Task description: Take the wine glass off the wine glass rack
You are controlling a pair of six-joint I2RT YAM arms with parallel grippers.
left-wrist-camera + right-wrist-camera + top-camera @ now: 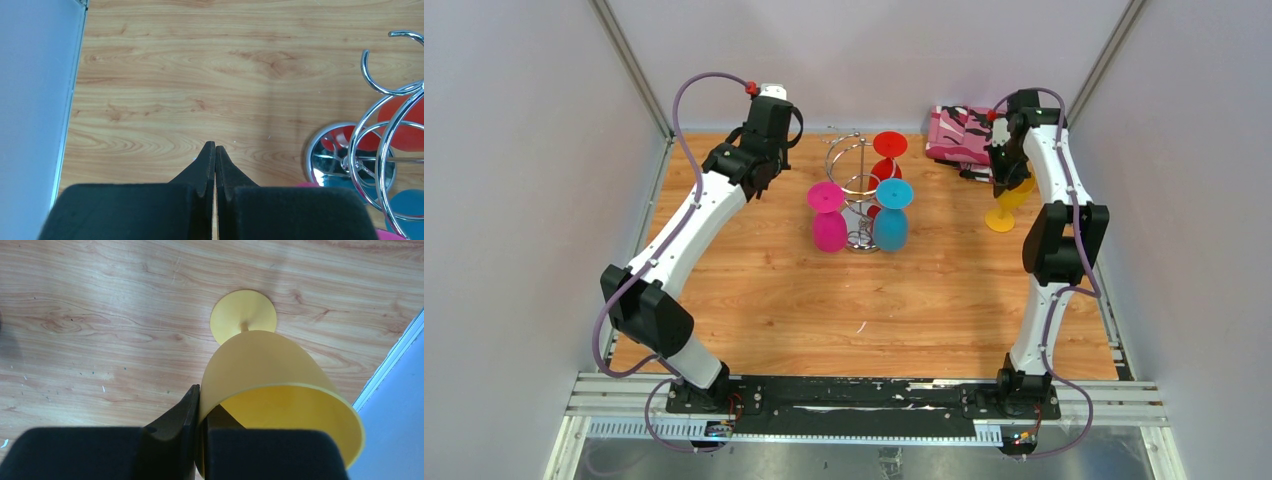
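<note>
The chrome wine glass rack [856, 190] stands at the table's back centre; its mirror base [316, 162] shows in the left wrist view. A pink glass [828, 222], a blue one [891, 220] and a red one [887, 150] hang upside down from its hooks. Off the rack, at the right, is a yellow wine glass [1007, 205], tilted, its round foot at or just above the wood. My right gripper [202, 405] is shut on that glass's rim [260, 365], one finger outside and one inside the bowl. My left gripper [215, 147] is shut and empty, left of the rack [757, 186].
A pink camouflage cloth [959, 135] lies at the back right corner, just behind the right arm. Grey enclosure walls [514, 200] and a metal edge rail [395, 360] border the wooden table on both sides.
</note>
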